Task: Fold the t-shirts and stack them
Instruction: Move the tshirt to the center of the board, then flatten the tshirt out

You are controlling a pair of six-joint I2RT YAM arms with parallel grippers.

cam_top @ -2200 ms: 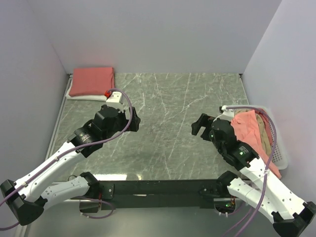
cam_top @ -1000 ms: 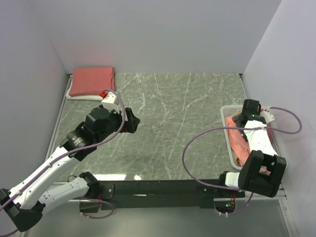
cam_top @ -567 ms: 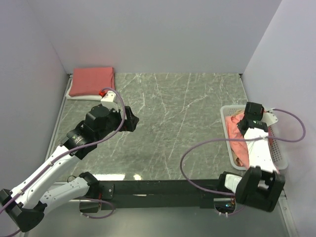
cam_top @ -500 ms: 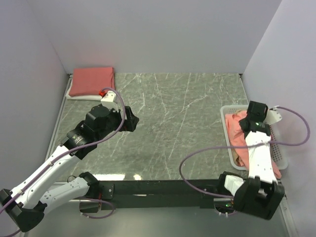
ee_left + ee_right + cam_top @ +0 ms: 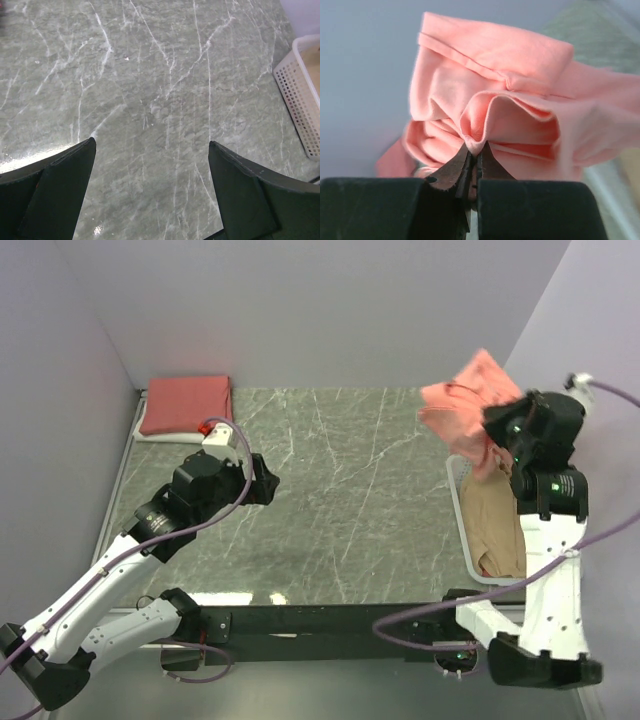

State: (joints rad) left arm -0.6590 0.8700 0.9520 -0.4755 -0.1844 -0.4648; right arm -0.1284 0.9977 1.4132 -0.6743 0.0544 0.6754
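Green-grey marble-patterned bench with white veining, enclosed by a plain pale lavender back wall, left wall and right wall. A black rail borders the near edge, where light glares.

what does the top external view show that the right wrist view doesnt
Only top external: the folded salmon t-shirt in the far left corner, and the left gripper hovering with nothing in it. Only right wrist: the close-up of the right gripper shut on a bunched fold of cloth. Both: the pink t-shirt held up in the air.
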